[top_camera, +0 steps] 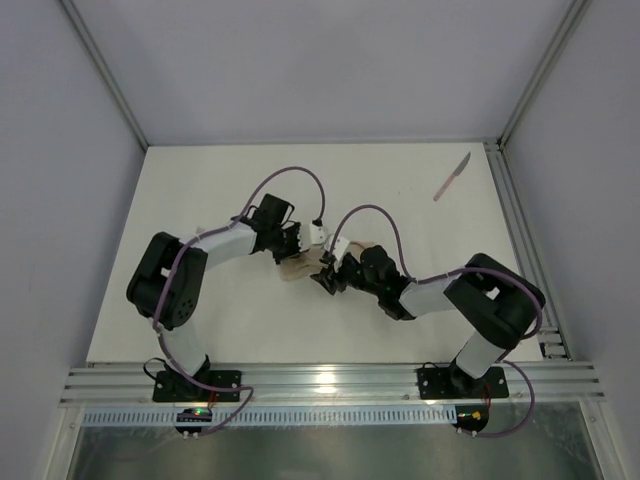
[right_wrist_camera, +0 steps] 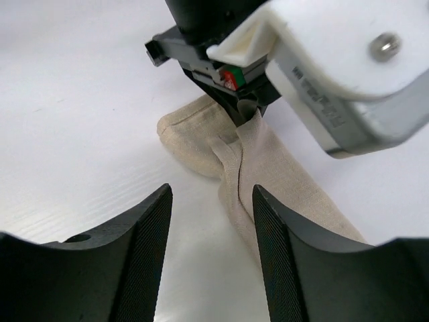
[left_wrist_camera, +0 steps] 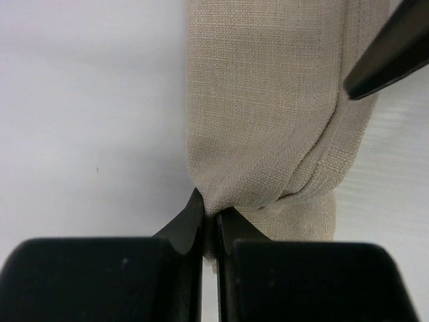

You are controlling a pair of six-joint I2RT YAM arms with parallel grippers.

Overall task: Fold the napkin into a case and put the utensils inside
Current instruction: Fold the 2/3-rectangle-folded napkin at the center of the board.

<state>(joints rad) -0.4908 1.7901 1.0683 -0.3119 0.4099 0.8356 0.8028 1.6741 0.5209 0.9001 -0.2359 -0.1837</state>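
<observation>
The beige napkin [top_camera: 298, 268] lies mid-table, folded into a narrow case shape. My left gripper [top_camera: 304, 250] is shut on it. In the left wrist view the napkin [left_wrist_camera: 268, 100] runs away from the left gripper [left_wrist_camera: 211, 216], whose jaws pinch its near folded end. My right gripper [top_camera: 328, 274] sits at the other side of the cloth. In the right wrist view the right gripper [right_wrist_camera: 211, 235] stands open just above the table; the napkin [right_wrist_camera: 275, 171] runs toward its right finger [right_wrist_camera: 281, 255], and the left gripper [right_wrist_camera: 242, 111] pinches the cloth's far end. One utensil, a knife [top_camera: 452, 177] with a pinkish handle, lies far right.
An aluminium rail [top_camera: 520, 230] runs along the table's right edge and another [top_camera: 330, 385] along the near edge. White walls close in the back and sides. The right gripper's fingertip [left_wrist_camera: 389, 54] shows at the top right of the left wrist view.
</observation>
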